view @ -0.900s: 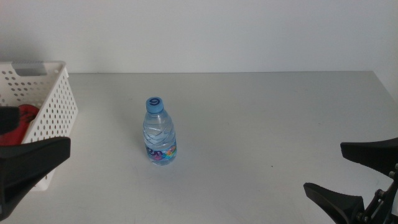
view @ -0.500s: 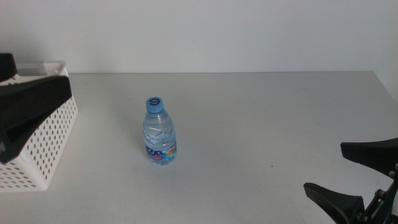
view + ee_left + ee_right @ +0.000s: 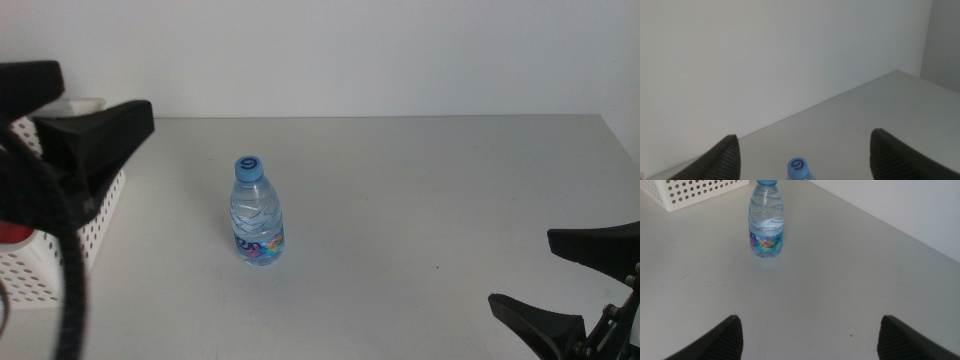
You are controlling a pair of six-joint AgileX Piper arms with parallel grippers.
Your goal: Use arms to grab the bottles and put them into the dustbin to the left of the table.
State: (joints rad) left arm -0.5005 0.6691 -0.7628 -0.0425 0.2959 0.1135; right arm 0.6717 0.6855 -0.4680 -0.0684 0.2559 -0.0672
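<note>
A small clear water bottle [image 3: 258, 212] with a blue cap and colourful label stands upright on the grey table [image 3: 430, 190], left of centre. My left gripper [image 3: 105, 95] hovers open and empty above the white perforated dustbin [image 3: 100, 215] at the left edge, its jaws pointing toward the bottle. From the left wrist, only the bottle's cap [image 3: 798, 167] shows, between and beyond the spread jaws of the left gripper [image 3: 805, 135]. My right gripper [image 3: 525, 270] waits open at the bottom right. The right wrist view shows the bottle [image 3: 766, 225] far ahead of the right gripper [image 3: 810, 322].
Something red [image 3: 10, 232] lies inside the dustbin, mostly hidden by the left arm and its black cable [image 3: 70, 290]. A corner of the dustbin [image 3: 690, 190] also shows in the right wrist view. A white wall backs the table's far edge.
My left gripper has risen from the lower left, passed in front of the dustbin and swung right toward the bottle. The bottle and the right gripper have stayed put.
</note>
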